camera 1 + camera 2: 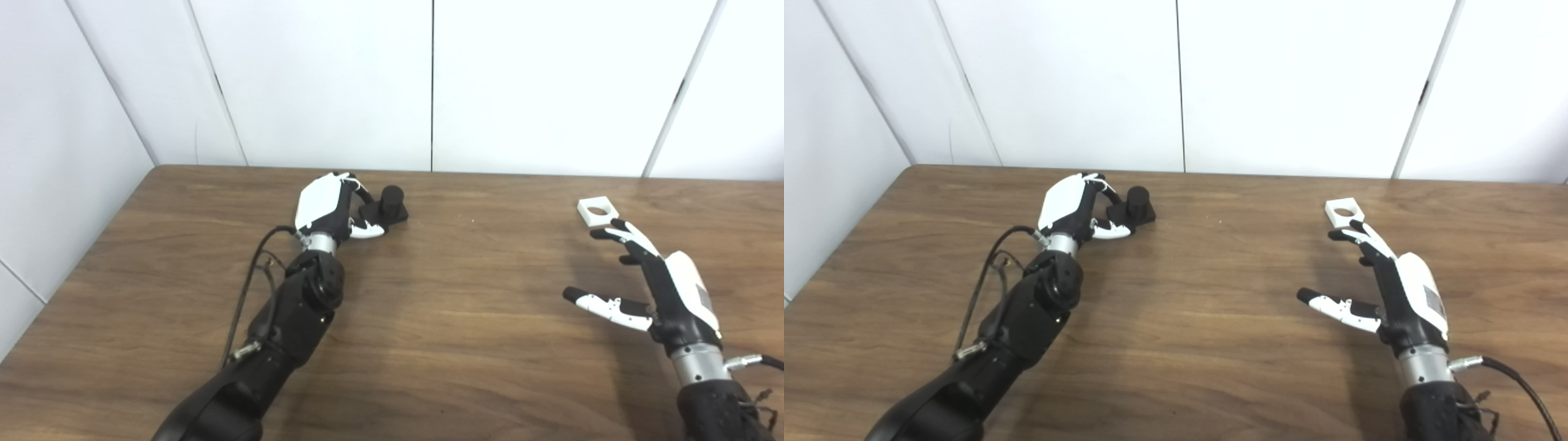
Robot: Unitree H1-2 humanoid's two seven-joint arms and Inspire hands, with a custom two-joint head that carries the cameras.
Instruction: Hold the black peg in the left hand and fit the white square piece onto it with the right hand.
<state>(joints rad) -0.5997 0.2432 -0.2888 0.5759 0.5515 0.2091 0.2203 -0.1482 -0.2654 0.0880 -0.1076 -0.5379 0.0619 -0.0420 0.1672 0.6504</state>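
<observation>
The black peg [391, 199], a short cylinder on a square base, stands on the wooden table [465, 306] at the back, left of centre. My left hand [327, 208] is curled around the left end of its base, fingers behind and thumb [369, 231] in front, touching it. The white square piece [597, 211] with a round hole lies flat at the back right. My right hand [649, 282] hovers just in front of it, open, fingers [625, 236] stretched toward it and thumb spread to the left, holding nothing.
White wall panels [429, 86] rise right behind the table's back edge and along its left side. A black cable [245, 288] loops beside my left forearm. Bare wood lies between the two hands.
</observation>
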